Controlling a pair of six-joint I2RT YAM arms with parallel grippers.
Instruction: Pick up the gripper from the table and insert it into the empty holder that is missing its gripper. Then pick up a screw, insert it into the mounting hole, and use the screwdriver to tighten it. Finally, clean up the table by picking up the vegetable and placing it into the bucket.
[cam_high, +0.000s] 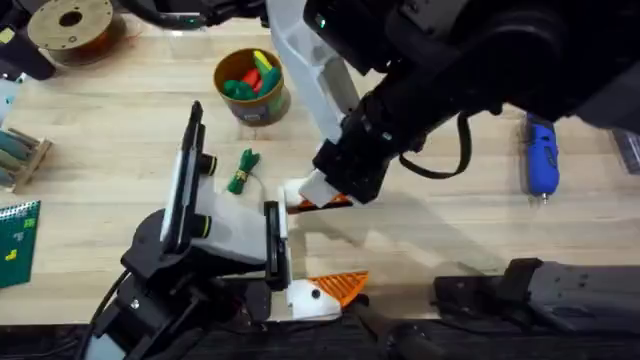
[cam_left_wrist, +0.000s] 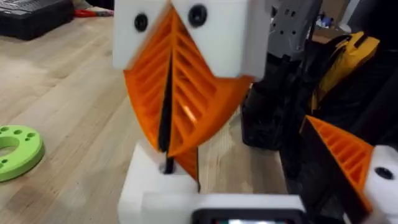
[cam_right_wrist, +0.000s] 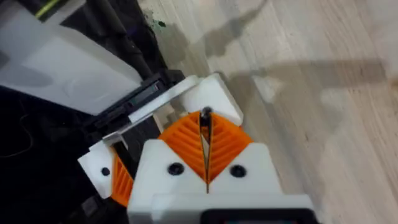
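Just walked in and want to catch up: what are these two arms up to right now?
The right gripper is pinched shut on something thin, apparently a screw, at the white holder on the left arm's end. The left arm's other mount already carries an orange tip. The screwdriver lies untouched on the table. The vegetable lies beside the bucket, not yet in it.

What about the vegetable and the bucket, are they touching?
Apart. The overhead view shows the vegetable lying on the table, with bare wood between it and the bucket.
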